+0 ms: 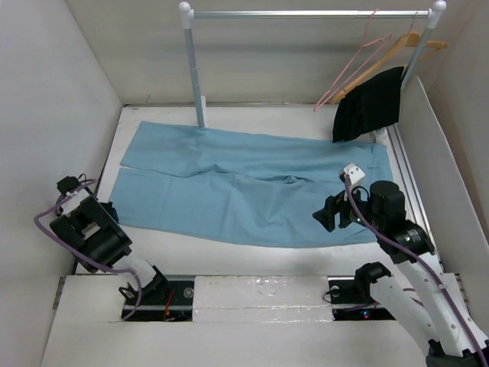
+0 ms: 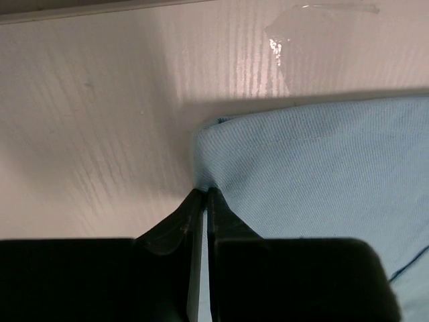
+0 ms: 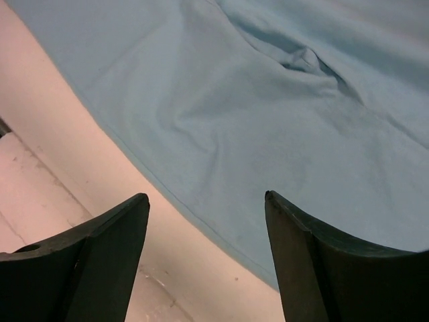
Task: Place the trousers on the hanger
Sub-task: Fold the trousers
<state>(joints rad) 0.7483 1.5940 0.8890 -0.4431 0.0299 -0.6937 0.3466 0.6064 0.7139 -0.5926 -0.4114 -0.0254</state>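
Note:
The light blue trousers [image 1: 244, 183] lie spread flat across the table, legs to the left and waist to the right. My left gripper [image 1: 111, 209] sits at the near-left leg hem. In the left wrist view its jaws are closed together [image 2: 204, 192], pinching the hem corner of the trousers [image 2: 315, 174]. My right gripper [image 1: 327, 216] hovers open over the near edge of the trousers [image 3: 268, 107] by the waist, and nothing is between its fingers [image 3: 204, 198]. An empty pink hanger [image 1: 351, 65] hangs tilted on the rail at the back right.
A clothes rack has a top rail [image 1: 306, 13] and a left post [image 1: 195, 69] that stands at the trousers' far edge. A wooden hanger [image 1: 397, 47] carries a black garment [image 1: 368, 105] at the right. White walls close in both sides.

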